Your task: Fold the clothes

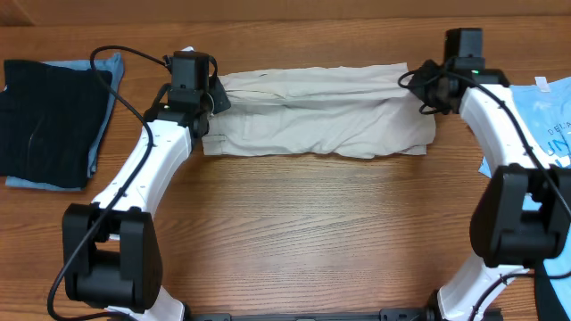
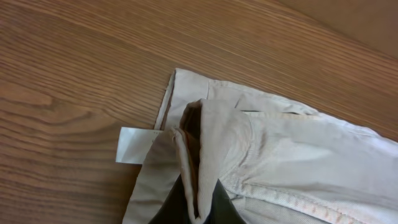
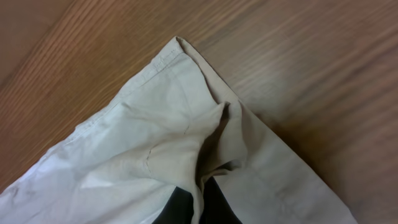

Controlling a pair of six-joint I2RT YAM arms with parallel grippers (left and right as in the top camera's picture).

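The beige khaki shorts (image 1: 312, 111) lie stretched sideways across the far middle of the table, folded along their length. My left gripper (image 1: 207, 96) is shut on the shorts' left end; the left wrist view shows a fold of cloth (image 2: 205, 143) pinched between the dark fingers (image 2: 198, 210), with a small white label (image 2: 134, 145) sticking out onto the wood. My right gripper (image 1: 426, 89) is shut on the right end; the right wrist view shows a corner of the cloth (image 3: 186, 124) bunched between its fingers (image 3: 199, 208).
A black folded garment (image 1: 45, 120) lies on light blue cloth at the far left. A light blue printed T-shirt (image 1: 549, 120) lies at the right edge. Bare wooden table (image 1: 312, 232) spreads in front of the shorts, between both arm bases.
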